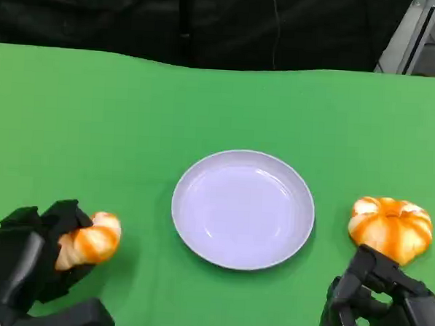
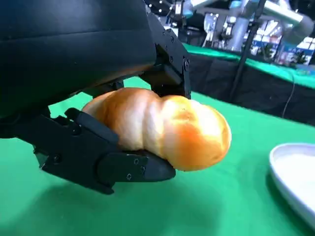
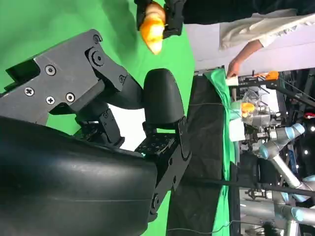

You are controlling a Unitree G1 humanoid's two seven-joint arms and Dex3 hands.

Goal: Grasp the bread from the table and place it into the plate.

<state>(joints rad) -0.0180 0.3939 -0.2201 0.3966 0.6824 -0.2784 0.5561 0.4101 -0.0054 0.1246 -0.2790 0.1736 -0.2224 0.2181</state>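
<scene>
— What has your left hand [image 1: 23, 259] got?

— It grips the long bread roll [image 1: 89, 242], fingers [image 2: 106, 164] closed under and over it. You can see it in the left wrist view, the roll's free end poking out past the fingertips toward the plate [image 1: 243, 208].

— How does the roll lie?

— Its long axis runs roughly left to right across the green table [image 1: 132, 115], the outer end a little higher. Whether it touches the cloth, you cannot tell.

— Your right hand [image 1: 381, 310]?

— It holds nothing, fingers apart and partly bent, near the table's front edge, just beside the round pumpkin-shaped bun [image 1: 391, 227].

— Anything between roll and plate?

— Bare green cloth. A person's arm [image 3: 251, 46] shows beyond the table.
</scene>
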